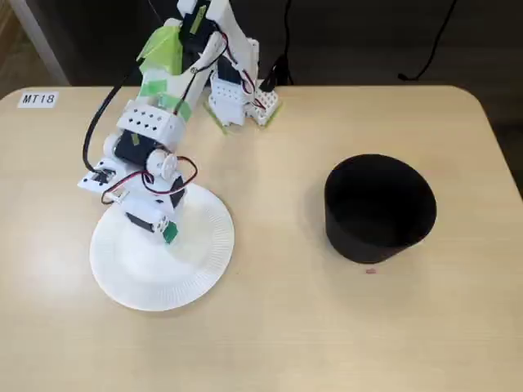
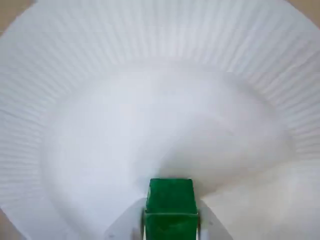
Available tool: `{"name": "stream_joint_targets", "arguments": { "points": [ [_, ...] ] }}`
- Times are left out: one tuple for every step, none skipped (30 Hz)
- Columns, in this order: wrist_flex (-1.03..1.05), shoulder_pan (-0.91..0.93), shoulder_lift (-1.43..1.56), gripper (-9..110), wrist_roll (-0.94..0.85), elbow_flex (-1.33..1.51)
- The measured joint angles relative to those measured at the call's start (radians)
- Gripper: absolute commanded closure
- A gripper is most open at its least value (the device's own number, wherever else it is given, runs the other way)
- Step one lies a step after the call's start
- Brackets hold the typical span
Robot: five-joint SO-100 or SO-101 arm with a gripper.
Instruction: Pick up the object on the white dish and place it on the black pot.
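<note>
The small green cube (image 2: 170,205) sits between my gripper's (image 2: 170,225) two white fingers (image 2: 129,222) at the bottom of the wrist view, and they are shut on it. In the fixed view the cube (image 1: 170,233) shows as a green spot at the gripper (image 1: 166,231) tip, over the white paper dish (image 1: 200,269) at the table's left. Whether the cube touches the dish I cannot tell. The dish's ribbed rim (image 2: 160,35) fills the wrist view. The black pot (image 1: 380,208) stands upright at the right, far from the gripper.
The arm's base (image 1: 237,102) stands at the table's back edge, with lime-green tape (image 1: 163,61) on the arm. A label reading MT18 (image 1: 37,99) is stuck at the back left corner. A tiny reddish speck (image 1: 370,270) lies just in front of the pot.
</note>
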Motion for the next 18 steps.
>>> {"name": "stream_joint_targets", "arguments": {
  "points": [
    [-0.002, -0.003, 0.0, 101, 0.0, -0.006],
    [0.0, -0.005, 0.0, 101, 0.0, -0.012],
    [0.002, -0.006, 0.0, 101, 0.0, -0.018],
    [0.002, -0.006, 0.0, 101, 0.0, -0.025],
    [0.002, -0.006, 0.0, 101, 0.0, -0.031],
    [0.002, -0.006, 0.003, 101, 0.0, -0.037],
    [0.002, -0.005, 0.014, 101, -0.005, -0.043],
    [0.005, -0.003, 0.031, 101, -0.012, -0.052],
    [0.006, -0.006, 0.051, 101, -0.017, -0.06],
    [0.008, -0.009, 0.077, 101, -0.02, -0.067],
    [0.008, -0.015, 0.106, 101, -0.023, -0.075],
    [0.008, -0.021, 0.138, 101, -0.025, -0.08],
    [0.008, -0.026, 0.169, 101, -0.025, -0.086],
    [0.008, -0.029, 0.201, 101, -0.025, -0.094],
    [0.008, -0.031, 0.235, 101, -0.021, -0.101],
    [0.008, -0.031, 0.265, 101, -0.012, -0.112],
    [0.009, -0.034, 0.291, 101, -0.006, -0.127],
    [0.015, -0.04, 0.316, 101, 0.002, -0.149]
  ]
}}
